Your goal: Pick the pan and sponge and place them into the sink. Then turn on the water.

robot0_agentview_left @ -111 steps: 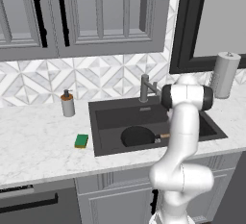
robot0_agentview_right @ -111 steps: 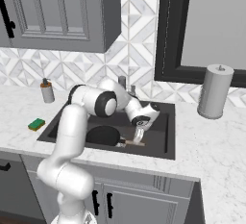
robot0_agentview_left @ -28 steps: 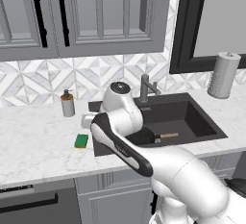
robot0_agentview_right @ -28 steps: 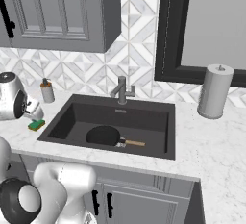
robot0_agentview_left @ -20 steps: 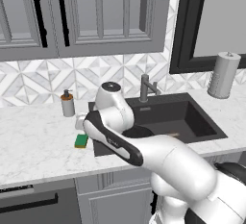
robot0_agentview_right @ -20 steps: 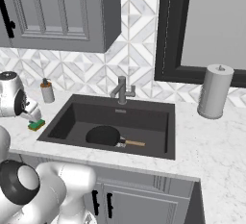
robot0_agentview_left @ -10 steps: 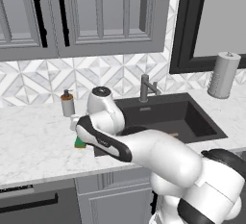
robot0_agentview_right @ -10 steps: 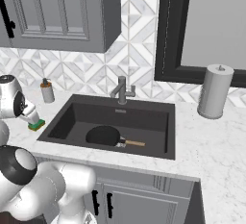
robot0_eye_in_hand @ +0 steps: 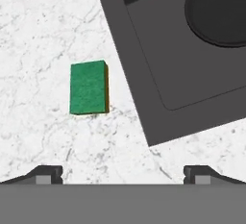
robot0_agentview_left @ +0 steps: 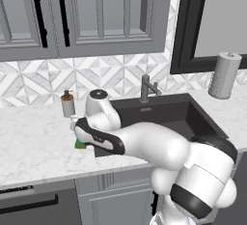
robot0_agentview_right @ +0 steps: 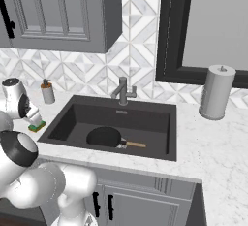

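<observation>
The green sponge (robot0_eye_in_hand: 88, 87) lies flat on the marble counter just left of the sink (robot0_eye_in_hand: 158, 69), its yellow layer showing along one side. My gripper (robot0_eye_in_hand: 123, 174) hovers above it, open wide, with nothing between its fingertips (robot0_eye_in_hand: 45, 174). From the right base view the gripper (robot0_agentview_right: 32, 117) hangs just over the sponge (robot0_agentview_right: 36, 126). The black pan (robot0_agentview_right: 104, 136) rests on the floor of the dark basin (robot0_agentview_right: 145, 118), wooden handle pointing right. My forearm hides most of the sponge (robot0_agentview_left: 79, 145) in the left base view. The water is off.
A grey faucet (robot0_agentview_right: 122, 91) stands behind the basin. A soap dispenser (robot0_agentview_right: 47, 91) sits at the back of the counter near the sponge, and a paper towel roll (robot0_agentview_right: 216, 92) stands at the far right. Wall cabinets hang overhead.
The arm has swung further left and lower, bringing the hand from over the pan's handle to over the sponge. The jaws stay open, and the pan lies still in the basin.
</observation>
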Motion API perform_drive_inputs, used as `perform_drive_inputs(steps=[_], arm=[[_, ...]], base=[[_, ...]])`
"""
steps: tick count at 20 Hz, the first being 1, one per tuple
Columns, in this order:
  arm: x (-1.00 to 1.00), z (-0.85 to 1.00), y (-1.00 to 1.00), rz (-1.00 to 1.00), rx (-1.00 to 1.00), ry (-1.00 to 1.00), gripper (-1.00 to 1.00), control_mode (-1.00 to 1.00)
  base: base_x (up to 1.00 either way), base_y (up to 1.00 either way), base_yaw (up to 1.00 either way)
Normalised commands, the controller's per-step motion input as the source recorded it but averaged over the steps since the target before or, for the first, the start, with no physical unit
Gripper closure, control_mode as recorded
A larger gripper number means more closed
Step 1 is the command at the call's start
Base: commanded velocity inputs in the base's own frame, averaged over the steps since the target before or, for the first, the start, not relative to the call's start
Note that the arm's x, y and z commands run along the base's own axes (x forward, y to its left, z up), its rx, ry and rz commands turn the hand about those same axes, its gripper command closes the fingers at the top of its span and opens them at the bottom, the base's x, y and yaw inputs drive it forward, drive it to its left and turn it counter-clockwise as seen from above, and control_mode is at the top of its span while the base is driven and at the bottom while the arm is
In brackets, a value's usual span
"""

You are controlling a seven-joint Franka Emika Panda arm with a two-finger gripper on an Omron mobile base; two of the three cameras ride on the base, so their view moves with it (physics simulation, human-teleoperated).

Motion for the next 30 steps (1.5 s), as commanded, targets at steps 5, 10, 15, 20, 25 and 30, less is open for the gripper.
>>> perform_drive_inputs(steps=[5,10,15,20,25,30], arm=[[0.32,-0.13,0.1,-0.01,0.0,0.1,-1.0,-1.0],[0.3,-0.03,0.17,0.0,-0.02,0.1,-1.0,-1.0],[0.28,-0.09,0.22,0.0,-0.02,0.09,-1.0,-1.0],[0.23,-0.17,0.12,0.0,-0.02,0.0,-1.0,-1.0],[0.29,-0.21,0.05,0.0,-0.01,0.0,-1.0,-1.0],[0.15,-0.21,0.04,0.0,0.0,0.0,-1.0,-1.0]], base=[[0.0,0.0,0.0],[0.0,0.0,0.0],[0.0,0.0,0.0],[0.0,0.0,0.0],[0.0,0.0,0.0],[0.0,0.0,0.0]])
